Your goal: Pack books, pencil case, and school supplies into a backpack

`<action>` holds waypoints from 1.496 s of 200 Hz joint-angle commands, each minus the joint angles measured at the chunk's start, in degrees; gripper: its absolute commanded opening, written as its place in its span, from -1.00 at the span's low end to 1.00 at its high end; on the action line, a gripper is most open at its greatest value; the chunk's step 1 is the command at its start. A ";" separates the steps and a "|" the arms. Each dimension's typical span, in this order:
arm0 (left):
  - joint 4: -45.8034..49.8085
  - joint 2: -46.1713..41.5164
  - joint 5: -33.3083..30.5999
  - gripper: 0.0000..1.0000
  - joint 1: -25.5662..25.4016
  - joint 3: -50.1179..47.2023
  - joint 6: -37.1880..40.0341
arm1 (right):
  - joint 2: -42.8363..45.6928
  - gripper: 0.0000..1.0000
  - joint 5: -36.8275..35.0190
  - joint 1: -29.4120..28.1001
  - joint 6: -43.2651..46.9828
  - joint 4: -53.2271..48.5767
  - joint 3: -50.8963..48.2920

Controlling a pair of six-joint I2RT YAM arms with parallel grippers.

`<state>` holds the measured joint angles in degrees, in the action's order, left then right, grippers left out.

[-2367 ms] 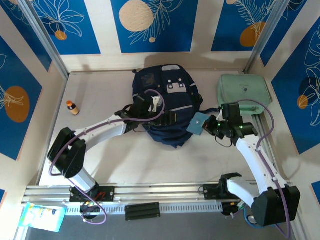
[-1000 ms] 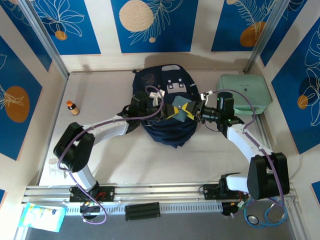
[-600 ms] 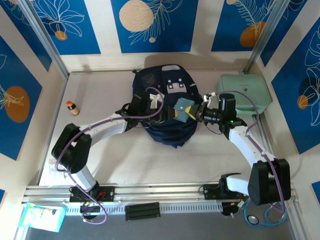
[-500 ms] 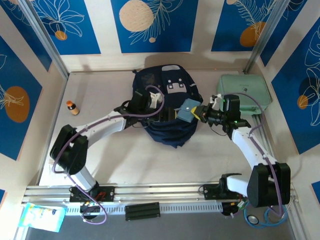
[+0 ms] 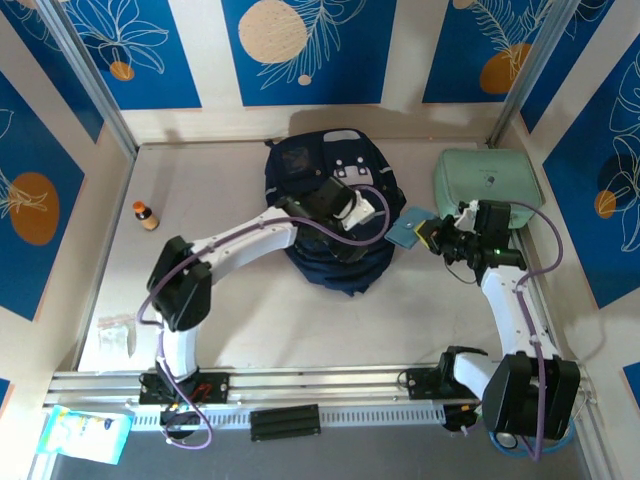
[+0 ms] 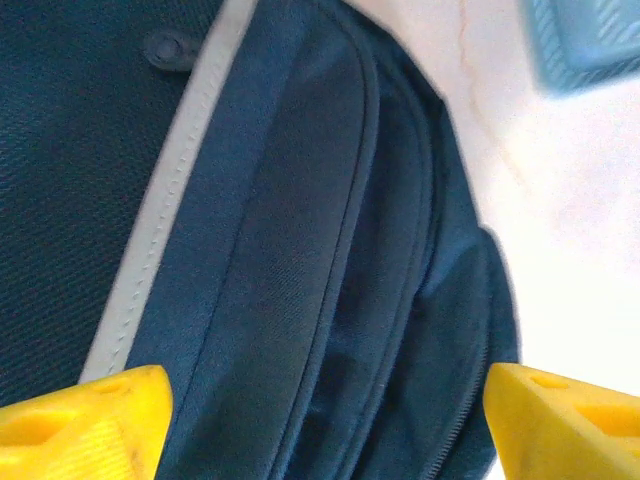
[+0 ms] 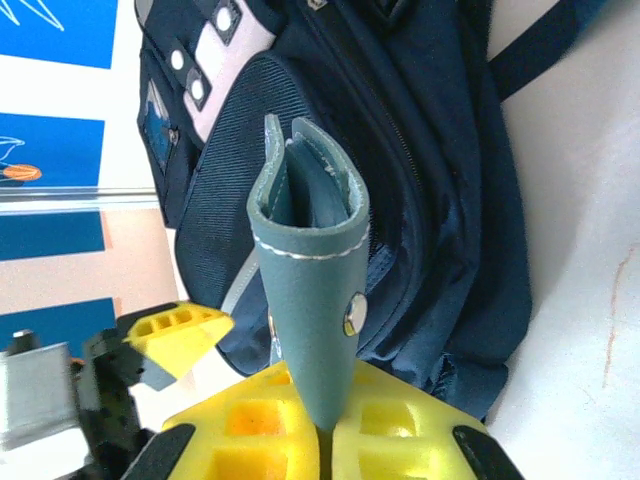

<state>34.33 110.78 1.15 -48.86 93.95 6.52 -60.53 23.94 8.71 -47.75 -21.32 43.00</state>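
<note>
The navy backpack (image 5: 325, 190) lies at the back middle of the table. My left gripper (image 5: 357, 215) hovers open over its front edge. Both yellow fingertips (image 6: 85, 420) stand wide apart above the dark fabric (image 6: 300, 250), holding nothing. To the right of the bag, my right gripper (image 5: 432, 236) is shut on a small teal-blue snap pouch. In the right wrist view the pouch (image 7: 312, 280) stands upright between the yellow fingers (image 7: 270, 430), with the backpack (image 7: 420, 160) behind it. A mint-green pencil case (image 5: 487, 180) lies at the back right. The books are out of view.
A small orange-capped bottle (image 5: 146, 215) stands at the left of the table. A pale flat packet (image 5: 113, 335) lies near the front left. Blue-patterned walls close the back and both sides. Bare tabletop (image 5: 320, 330) stretches in front of the backpack.
My left gripper let go, opened and swung right across the backpack's front. My right gripper drew back to the right, away from the bag, with the pouch still in it.
</note>
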 commanded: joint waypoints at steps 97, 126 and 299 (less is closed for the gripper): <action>9.65 9.66 -14.80 -0.25 -2.23 13.65 6.52 | 1.89 -0.97 4.44 4.03 -0.05 -5.58 0.19; 11.39 8.44 -11.94 -0.49 -2.14 15.33 5.95 | 2.31 -0.97 4.94 4.51 0.18 -6.14 0.53; -1.91 -4.90 -0.74 -0.97 0.41 12.67 -3.82 | -5.31 -0.97 0.08 -18.87 -16.67 20.36 -3.05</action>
<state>38.11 109.75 -3.18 -47.99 105.95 4.38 -63.57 28.47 -7.66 -59.13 -7.35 37.21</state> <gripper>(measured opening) 0.055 0.073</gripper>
